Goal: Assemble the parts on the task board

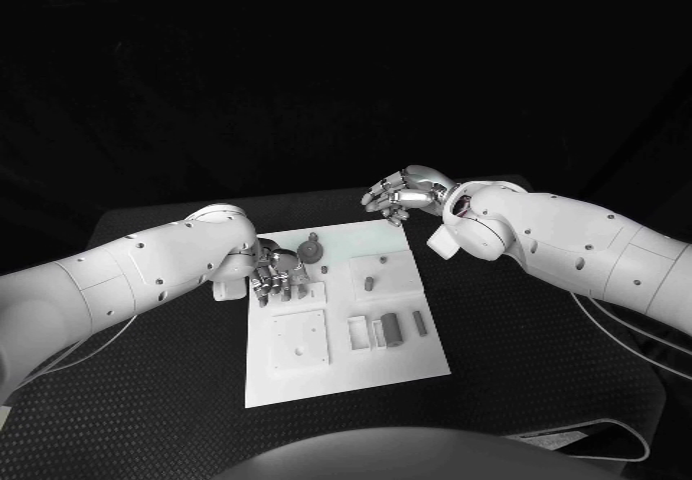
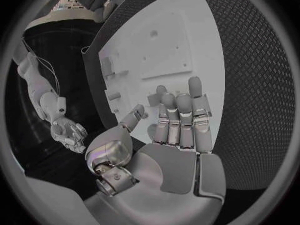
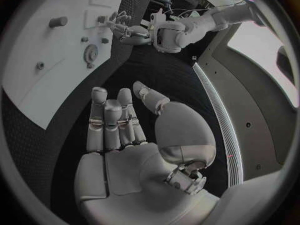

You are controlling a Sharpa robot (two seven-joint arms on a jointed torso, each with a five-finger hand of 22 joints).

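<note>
Head view: silver left hand (image 1: pixel 274 274) hovers fingers-down, empty and apart, over the flat white task board's (image 1: pixel 346 375) far-left corner beside a small grey toothed wheel part (image 1: pixel 313 242); silver right hand (image 1: pixel 405 193) hovers beyond the board's far edge, fingers spread, holding nothing.

The room around me was dark, almost black, and everything looked grey, without colour. Light fell from above onto the white board (image 1: pixel 340 315), the brightest thing on the black table (image 1: pixel 505 330), with a soft glare at its far end. My white arms shone evenly and cast only faint shadows. The small pieces on the board looked soft and hard to make out. My two wrist pictures were round, ringed in darkness, bending the board's straight edges into curves.
</note>
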